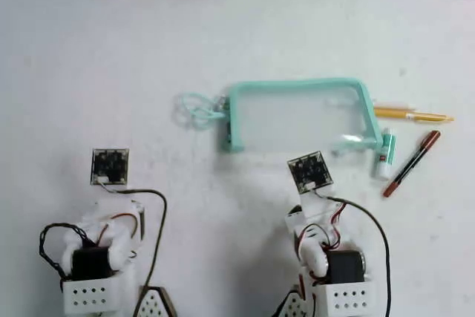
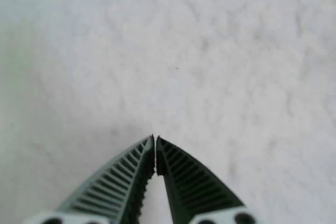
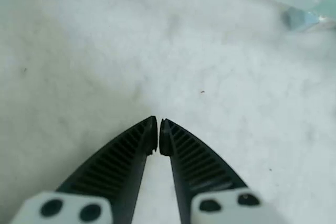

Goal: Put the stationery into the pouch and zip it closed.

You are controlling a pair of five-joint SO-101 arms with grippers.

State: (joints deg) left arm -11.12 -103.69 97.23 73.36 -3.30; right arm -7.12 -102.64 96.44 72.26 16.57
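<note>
Close by the pouch (image 1: 297,118) edge, right gripper (image 3: 158,125) (clenched, like left gripper (image 2: 155,141)) overlooks table (image 1: 111,57).

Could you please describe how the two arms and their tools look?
The left arm and the right arm have white bodies with black motors. Each carries a square black board, black cables and thin red wires. The left tool looks dark green, the right tool black. Both are ribbed and tapering, on white mounts with dark holes.
</note>
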